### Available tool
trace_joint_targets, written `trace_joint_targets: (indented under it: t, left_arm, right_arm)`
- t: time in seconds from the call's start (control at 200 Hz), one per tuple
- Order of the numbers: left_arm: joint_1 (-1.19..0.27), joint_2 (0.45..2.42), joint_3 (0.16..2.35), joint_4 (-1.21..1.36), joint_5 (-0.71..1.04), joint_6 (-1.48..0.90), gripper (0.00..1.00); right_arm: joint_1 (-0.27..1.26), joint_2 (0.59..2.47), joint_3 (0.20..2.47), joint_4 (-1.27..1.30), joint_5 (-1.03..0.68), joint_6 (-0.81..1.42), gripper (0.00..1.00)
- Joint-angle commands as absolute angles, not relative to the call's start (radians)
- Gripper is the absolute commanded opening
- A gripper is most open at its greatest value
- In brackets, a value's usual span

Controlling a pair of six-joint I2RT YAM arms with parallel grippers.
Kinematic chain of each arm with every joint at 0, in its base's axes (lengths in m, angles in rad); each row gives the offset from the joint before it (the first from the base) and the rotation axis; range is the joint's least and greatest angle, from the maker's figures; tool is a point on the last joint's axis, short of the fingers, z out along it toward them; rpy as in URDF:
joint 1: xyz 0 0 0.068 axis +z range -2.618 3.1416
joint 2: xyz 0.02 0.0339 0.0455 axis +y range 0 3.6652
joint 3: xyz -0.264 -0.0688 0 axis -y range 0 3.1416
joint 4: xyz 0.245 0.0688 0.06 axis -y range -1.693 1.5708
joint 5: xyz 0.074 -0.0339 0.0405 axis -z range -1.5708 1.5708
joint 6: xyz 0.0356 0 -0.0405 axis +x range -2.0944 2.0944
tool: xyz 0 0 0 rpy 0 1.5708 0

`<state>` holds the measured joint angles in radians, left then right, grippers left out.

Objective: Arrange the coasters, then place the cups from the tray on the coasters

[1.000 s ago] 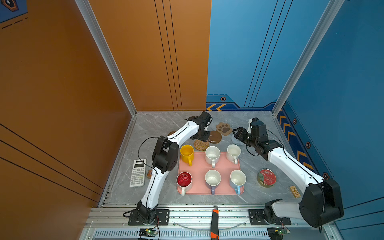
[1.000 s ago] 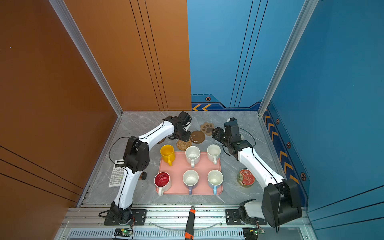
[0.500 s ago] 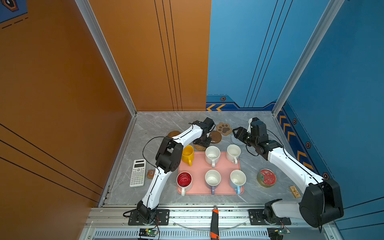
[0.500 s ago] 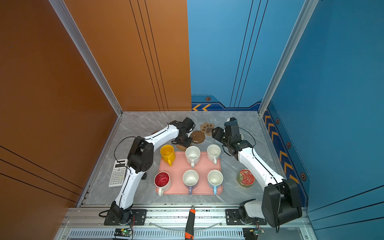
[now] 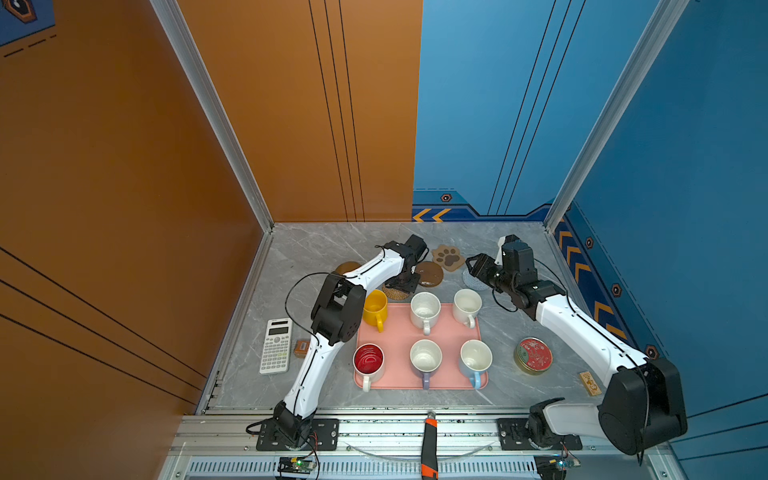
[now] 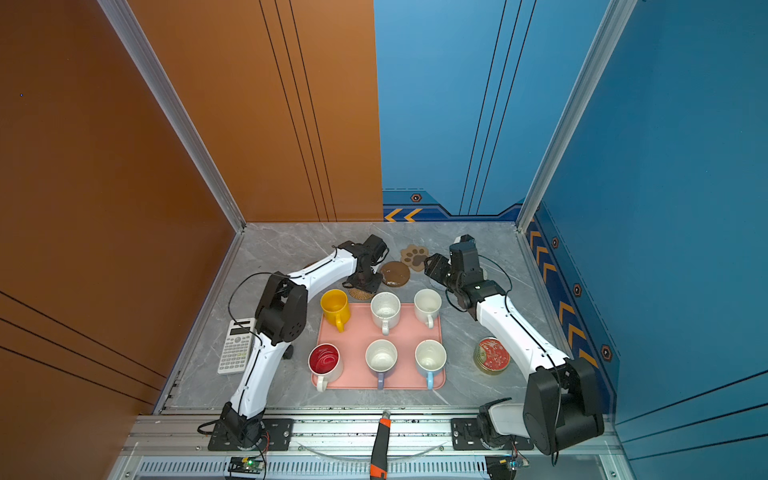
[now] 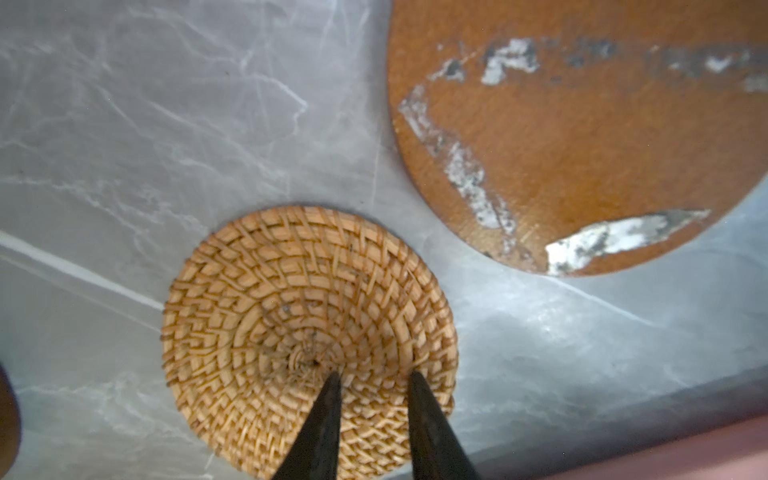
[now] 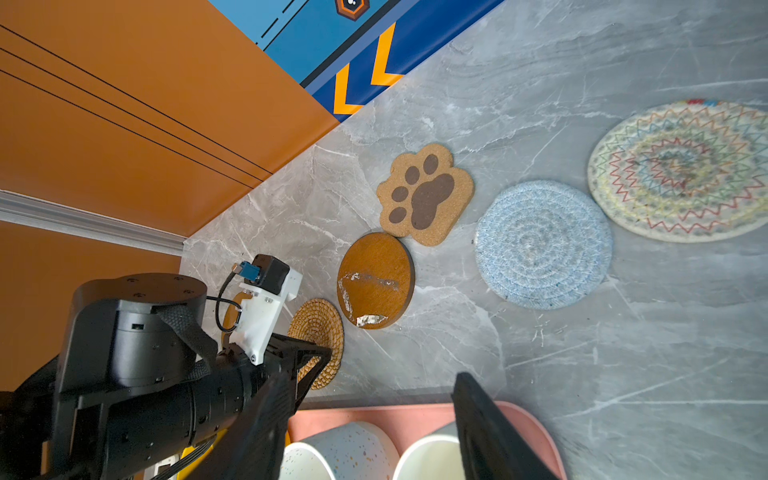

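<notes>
Six cups stand on the pink tray (image 5: 399, 332), among them a yellow cup (image 5: 375, 306) and a speckled cup (image 5: 424, 309). Behind the tray lie the coasters: rattan (image 5: 395, 294), brown disc (image 5: 430, 273), paw (image 5: 448, 257), grey-blue woven (image 8: 540, 245) and cream woven (image 8: 681, 170). A second brown disc (image 5: 347, 267) peeks out behind the left arm. My left gripper (image 7: 374, 380) rests its tips on top of the rattan coaster (image 7: 307, 332), jaws a little apart. My right gripper (image 8: 374, 399) hangs open above the tray's far rim, holding nothing.
A calculator (image 5: 276, 346) and a small brown box (image 5: 301, 347) lie left of the tray. A red round tin (image 5: 534, 356) and a small wooden block (image 5: 590, 382) lie to its right. An orange-handled tool (image 5: 429, 453) sits on the front rail.
My left gripper has come forward and down onto the rattan coaster, and its jaws have narrowed. The right arm has stayed put.
</notes>
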<state>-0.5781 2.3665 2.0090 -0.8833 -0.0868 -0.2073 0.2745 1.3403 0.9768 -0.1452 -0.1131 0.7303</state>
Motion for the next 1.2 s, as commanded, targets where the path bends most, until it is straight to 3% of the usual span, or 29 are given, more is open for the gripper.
trace_joint_targets:
  t: [0.0,1.191]
  left_arm:
    - [-0.546,2.438,2.008,-0.92,-0.135,-0.208,0.29]
    - [-0.466,2.447,2.111,-0.937,-0.194,-0.141,0.3]
  right_arm:
    - [0.271,1.353,0.973,-0.135,-0.124,0.719,0.62]
    - [0.281,1.402,1.009,-0.141,-0.13,0.72,0.61]
